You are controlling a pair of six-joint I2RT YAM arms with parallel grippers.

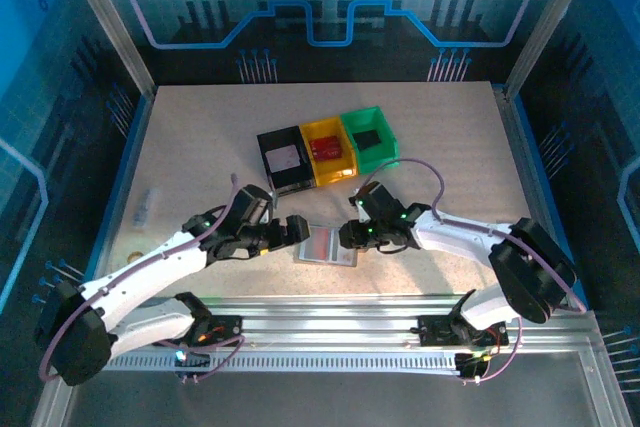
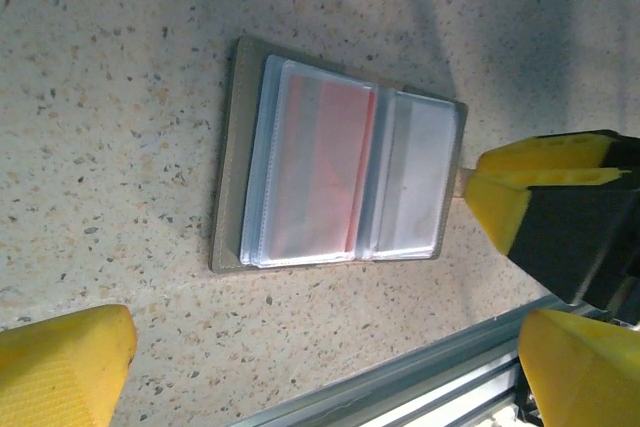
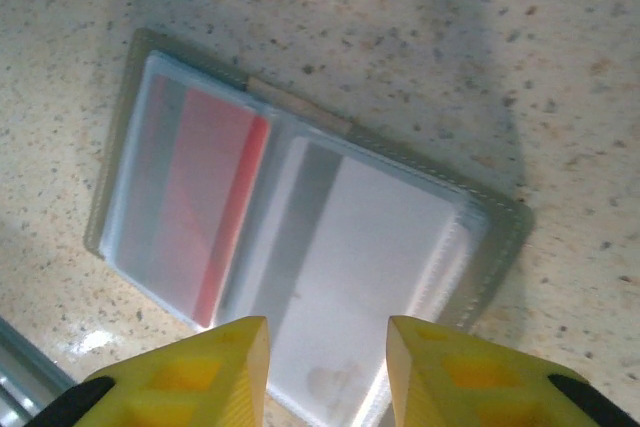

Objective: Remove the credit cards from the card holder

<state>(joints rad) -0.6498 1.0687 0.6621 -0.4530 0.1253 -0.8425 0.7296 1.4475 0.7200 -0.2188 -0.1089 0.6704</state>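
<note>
1. Currently the grey card holder lies open and flat between the two grippers.
2. Beside it, the left gripper hovers, fingers spread wide, empty.
3. At its opposite edge, the right gripper has its fingers partly apart, pinching nothing.
4. Just ahead of those fingers, a reddish card and a whitish card sit inside the card holder.

Top external: fixed, high and behind the 2 arm bases, tilted down and forward; wide, distant, takes in the whole table. Left wrist: close, looks almost straight down on the open card holder, with the near rail at the frame's bottom. Right wrist: closest, also steeply down, card holder cropped at the bottom edge. All 3 views share the card holder and the speckled table round it.
</note>
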